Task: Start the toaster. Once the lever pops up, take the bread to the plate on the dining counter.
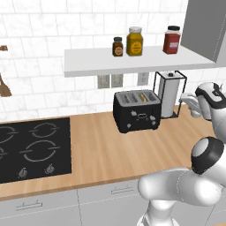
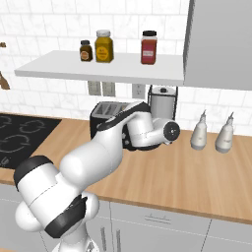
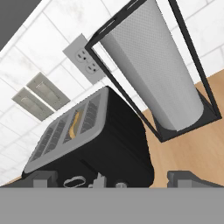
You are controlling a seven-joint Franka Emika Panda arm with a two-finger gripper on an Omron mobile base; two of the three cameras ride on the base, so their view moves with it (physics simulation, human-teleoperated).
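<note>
The arm (image 2: 93, 157) is made of glossy white, rounded segments, thick and tube-like, joined by bulging elbows. Dark, near-black bands and caps mark the joints: one wraps the big joint at the lower left of the right base view, another rings the ball-shaped joint at the right edge of the left base view. A flat round grey disc with a small centre dot caps the wrist. The pincer (image 3: 113, 179) ends in two small dark grey, blocky fingertips (image 3: 41, 178).
</note>
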